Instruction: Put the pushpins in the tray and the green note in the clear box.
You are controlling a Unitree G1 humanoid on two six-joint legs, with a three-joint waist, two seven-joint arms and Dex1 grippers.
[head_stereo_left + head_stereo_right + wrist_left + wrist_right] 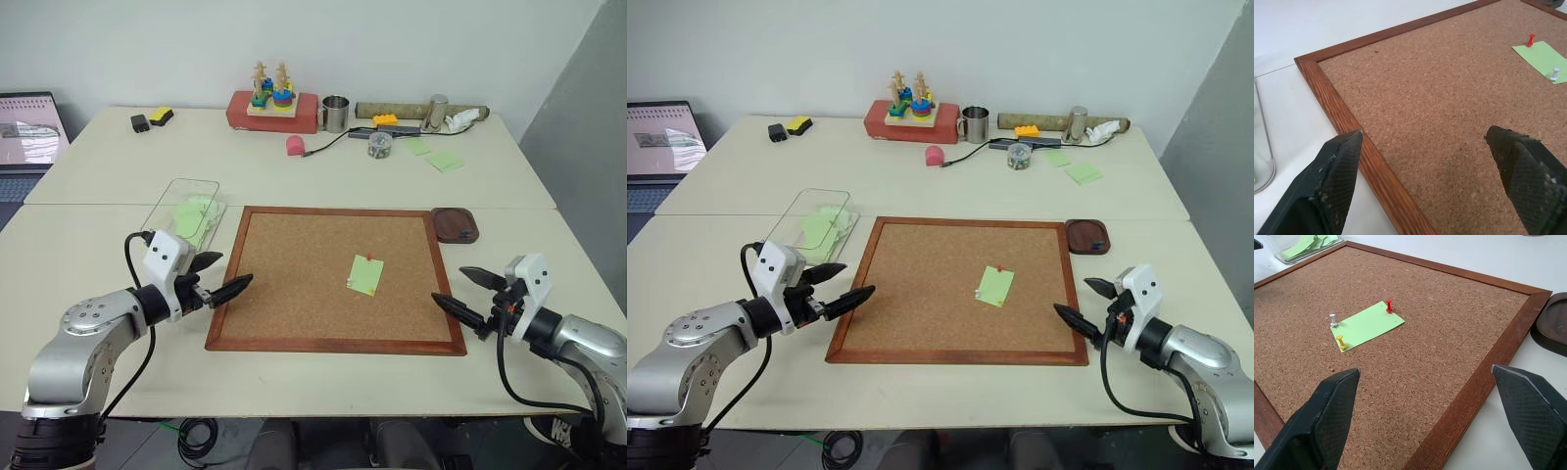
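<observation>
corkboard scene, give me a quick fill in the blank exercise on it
1. The green note is pinned to the ____.
2. The pushpin at one corner of the note is red, another is ____.
3. Green paper notes already lie inside the ____ by the corkboard's far left corner.
4. The left gripper and the right gripper are both ____ and hold nothing.

Missing words: corkboard; yellow; clear box; open

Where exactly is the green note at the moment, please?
In the left eye view, the green note lies pinned on the corkboard, right of its centre, nearer the right gripper.
</observation>
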